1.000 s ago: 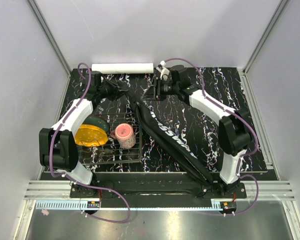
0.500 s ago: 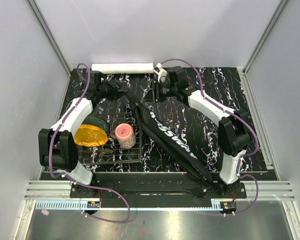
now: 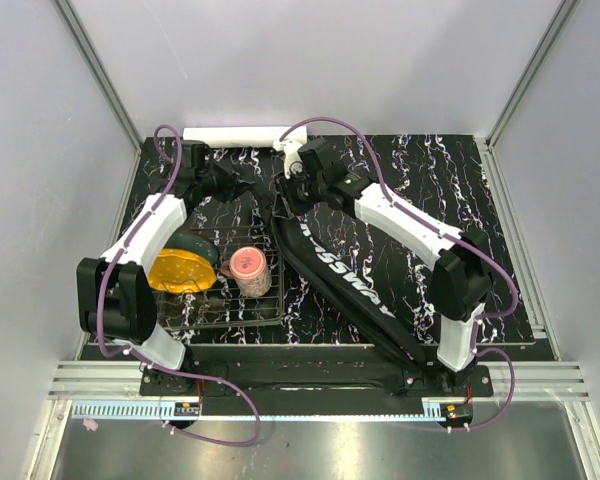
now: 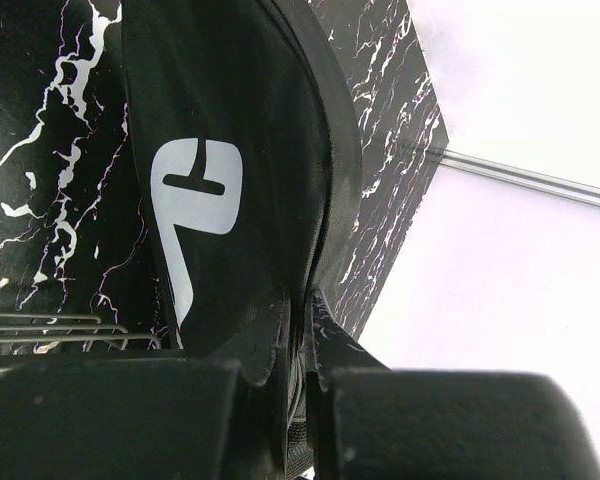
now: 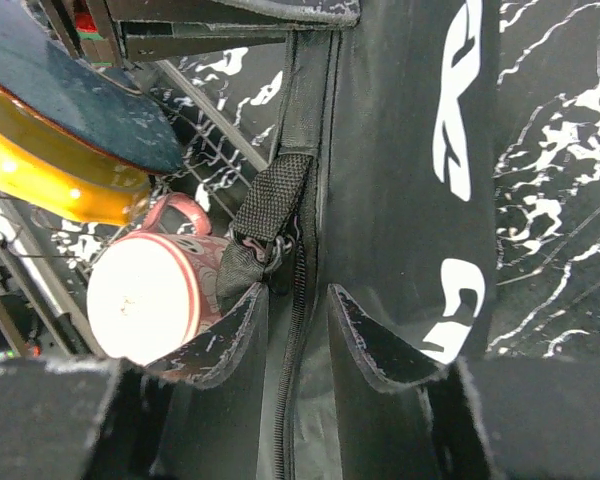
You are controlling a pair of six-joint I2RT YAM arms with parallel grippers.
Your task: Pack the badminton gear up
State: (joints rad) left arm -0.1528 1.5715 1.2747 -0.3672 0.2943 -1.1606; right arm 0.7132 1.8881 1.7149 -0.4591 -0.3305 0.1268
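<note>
The long black bag (image 3: 345,285) lies diagonally on the marbled table, its far end near the back. My left gripper (image 3: 248,180) is at that end; in the left wrist view its jaws (image 4: 300,300) are shut on a fold of the bag's edge (image 4: 240,150). My right gripper (image 3: 285,195) hovers over the same end. In the right wrist view it (image 5: 297,295) stands open, its fingers on either side of the bag's zipper (image 5: 298,350), just below a webbing strap loop (image 5: 270,210). A white tube (image 3: 235,134) lies along the back wall, partly behind the right arm.
A wire rack (image 3: 205,310) left of the bag holds a pink cup (image 3: 248,265) and a yellow-black object (image 3: 178,268). The cup (image 5: 140,300) stands well below my right gripper. Grey walls close in the back and sides.
My right gripper has turned above the bag's far end, and its jaws have narrowed. The left arm has stayed still, gripping the bag.
</note>
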